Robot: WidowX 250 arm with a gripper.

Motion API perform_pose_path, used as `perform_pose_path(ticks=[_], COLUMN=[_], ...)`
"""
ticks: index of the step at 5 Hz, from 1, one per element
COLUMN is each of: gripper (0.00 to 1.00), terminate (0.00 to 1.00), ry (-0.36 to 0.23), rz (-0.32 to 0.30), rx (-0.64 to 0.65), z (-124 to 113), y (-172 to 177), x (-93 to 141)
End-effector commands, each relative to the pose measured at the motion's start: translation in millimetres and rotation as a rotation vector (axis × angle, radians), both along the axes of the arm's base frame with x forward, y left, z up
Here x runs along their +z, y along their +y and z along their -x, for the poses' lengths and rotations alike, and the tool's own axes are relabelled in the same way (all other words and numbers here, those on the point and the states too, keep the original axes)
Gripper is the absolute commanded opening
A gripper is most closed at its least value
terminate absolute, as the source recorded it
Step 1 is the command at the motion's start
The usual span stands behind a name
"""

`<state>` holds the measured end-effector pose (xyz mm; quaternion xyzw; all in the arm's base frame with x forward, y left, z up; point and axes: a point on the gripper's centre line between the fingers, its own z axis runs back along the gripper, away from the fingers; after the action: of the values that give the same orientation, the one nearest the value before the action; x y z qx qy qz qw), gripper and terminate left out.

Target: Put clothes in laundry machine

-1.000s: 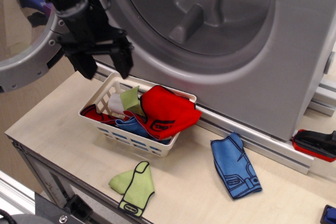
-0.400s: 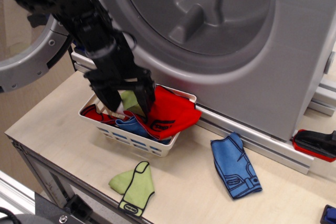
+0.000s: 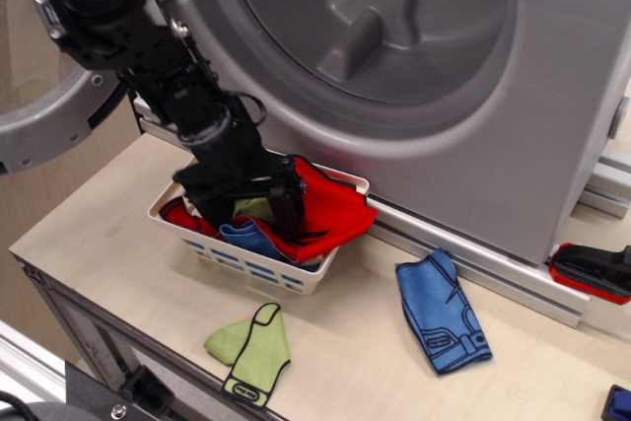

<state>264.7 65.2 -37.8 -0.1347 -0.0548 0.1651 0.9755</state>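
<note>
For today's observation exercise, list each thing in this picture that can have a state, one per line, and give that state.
laundry machine: open, drum empty as far as visible.
door: swung open at left.
gripper: open, lowered into the basket over the clothes.
basket: upright on the table, holding red, blue and green clothes.
red garment: draped over the basket rim.
blue garment: flat on the table.
green garment: flat on the table.

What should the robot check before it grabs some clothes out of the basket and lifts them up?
1. Washer door swung open: ok, the laundry machine drum shows.
2. hand down in the white basket: ok.
3. Fingers spread around cloth: ok, they straddle a lime green piece.
4. Cloth actually gripped: not yet.
5. Other clothes out of the way: ok, the blue garment and green garment lie on the table.
</note>
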Motion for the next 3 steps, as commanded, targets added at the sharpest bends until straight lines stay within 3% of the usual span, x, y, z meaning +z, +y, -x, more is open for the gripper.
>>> perform_pose_path(ticks=[1, 2, 3], gripper=[1.0, 1.0, 0.0], terminate=[0.0, 0.0, 0.0], ry=[0.026, 0.01, -0.04], rz=[-0.05, -0.084, -0.14], rx=[-0.021, -0.057, -0.07], z=[-14, -17, -15], y=[-5, -7, -7], x=[-20, -22, -6])
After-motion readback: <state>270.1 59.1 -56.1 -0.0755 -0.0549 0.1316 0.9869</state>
